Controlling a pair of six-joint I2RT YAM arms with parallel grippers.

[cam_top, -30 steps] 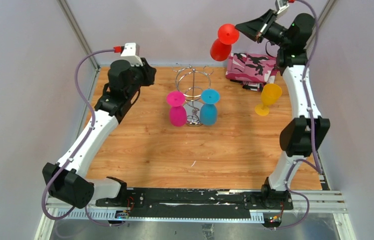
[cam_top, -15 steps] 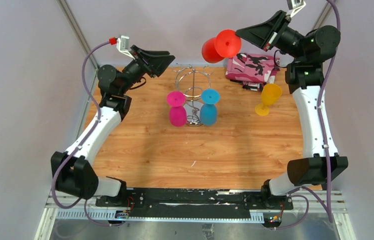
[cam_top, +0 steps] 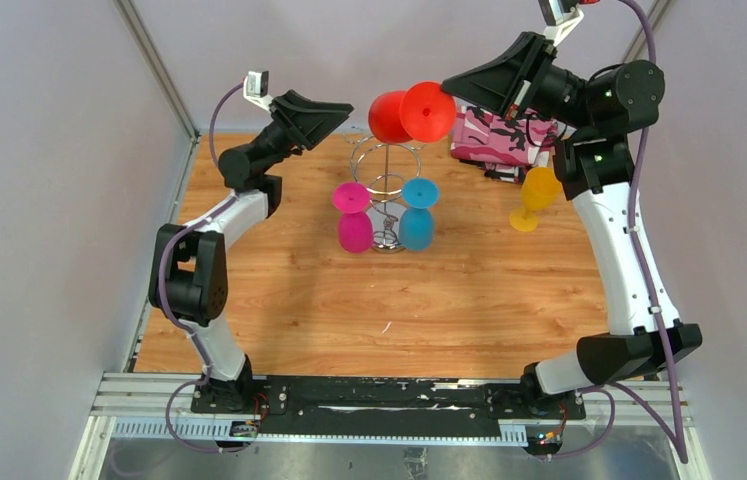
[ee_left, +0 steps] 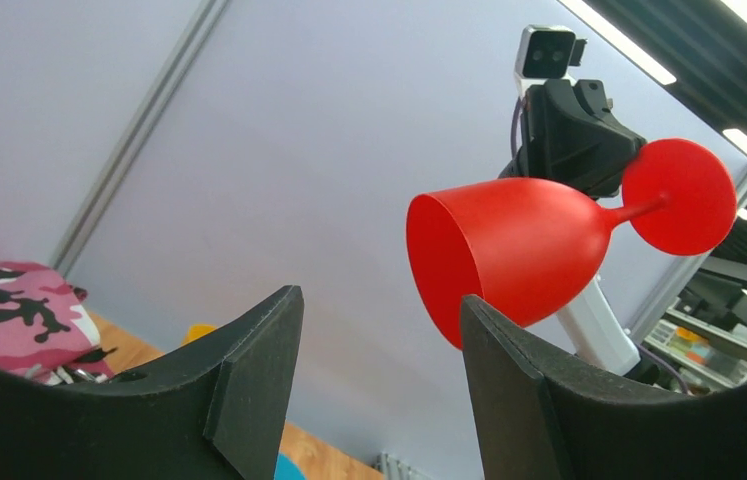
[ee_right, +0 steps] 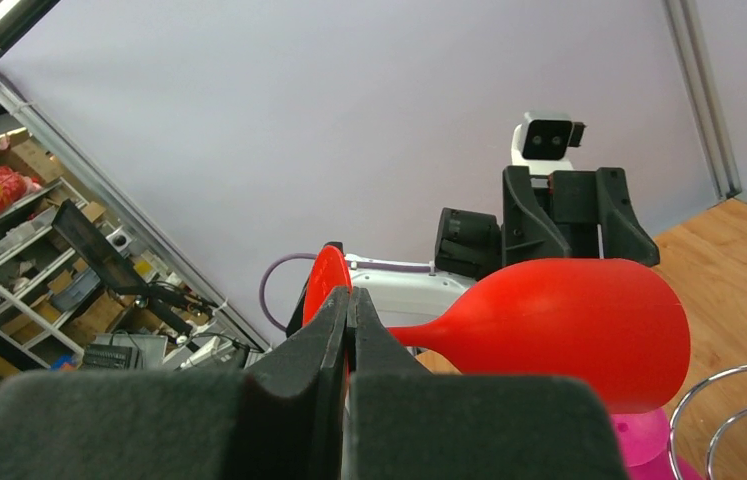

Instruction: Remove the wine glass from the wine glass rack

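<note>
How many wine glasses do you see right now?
4: red in the right gripper, pink and blue hanging on the rack, yellow standing on the table right of it. None seems hidden.

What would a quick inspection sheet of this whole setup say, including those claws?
Surface: wooden table, bare in the front half.
Job's things: chrome rack with a pink glass and a blue glass hanging upside down on it; red glass held in the air above the rack; yellow glass standing on the table to the right.
Clutter: pink camouflage cloth at the far right corner.
Grippers: left claw open, raised, facing the red glass; right claw shut on the red glass's foot.
Cables: purple cables run along both arms.
Surroundings: pale walls.
</note>
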